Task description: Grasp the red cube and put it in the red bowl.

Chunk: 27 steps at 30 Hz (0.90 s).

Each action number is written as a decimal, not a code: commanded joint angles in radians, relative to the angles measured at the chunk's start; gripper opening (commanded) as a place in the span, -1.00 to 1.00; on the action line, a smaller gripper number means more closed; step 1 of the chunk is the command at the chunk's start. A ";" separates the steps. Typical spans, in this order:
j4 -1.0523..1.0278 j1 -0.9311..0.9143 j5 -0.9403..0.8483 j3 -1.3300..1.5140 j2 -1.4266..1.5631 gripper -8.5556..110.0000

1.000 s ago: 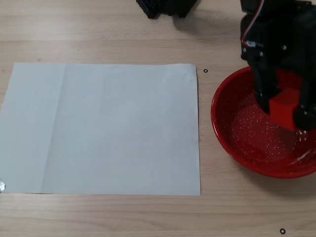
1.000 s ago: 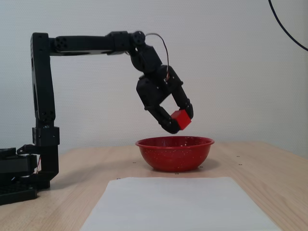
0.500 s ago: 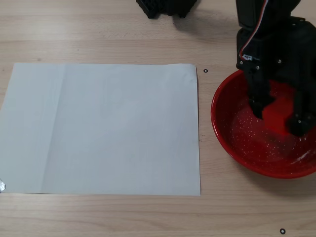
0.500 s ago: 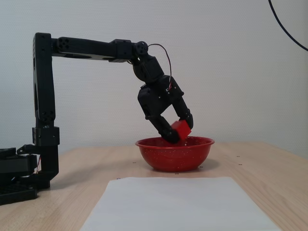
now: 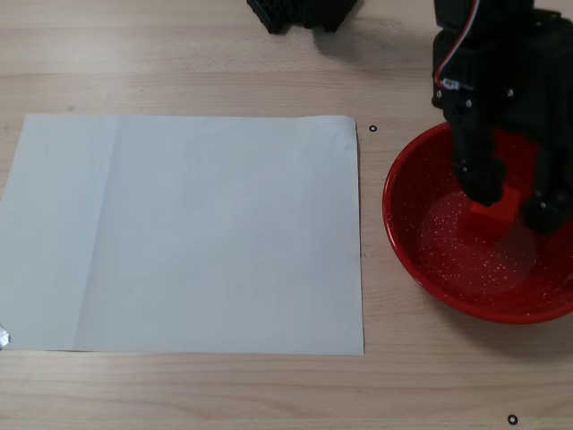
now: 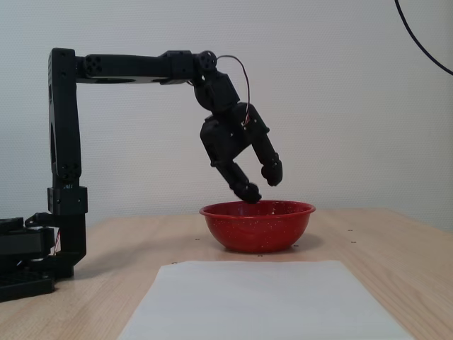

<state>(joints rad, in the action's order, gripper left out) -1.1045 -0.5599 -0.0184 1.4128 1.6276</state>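
Observation:
The red bowl (image 5: 398,228) stands on the wooden table at the right in a fixed view and at the middle in another fixed view (image 6: 258,227). The red cube (image 5: 495,213) lies inside the bowl, in its far half; the bowl's wall hides it in the side-on fixed view. My black gripper (image 5: 515,199) hangs over the bowl with its fingers spread wide and nothing between them. In the side-on view the gripper (image 6: 260,183) has its lower fingertip just above the bowl's rim.
A large white sheet of paper (image 5: 188,233) lies on the table left of the bowl and in front of it in the side-on view (image 6: 269,297). The arm's base and post (image 6: 64,212) stand at the far left. A black part (image 5: 300,13) sits at the table's top edge.

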 commanded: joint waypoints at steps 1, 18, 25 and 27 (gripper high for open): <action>-0.026 0.023 -0.020 -0.135 0.063 -0.67; -0.144 0.201 -0.011 -0.023 0.302 -0.85; -0.037 0.350 0.026 0.276 0.543 -0.85; 0.014 0.387 0.043 0.388 0.624 -0.85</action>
<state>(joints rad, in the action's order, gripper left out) -1.1336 -0.1825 0.0061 1.8270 2.1184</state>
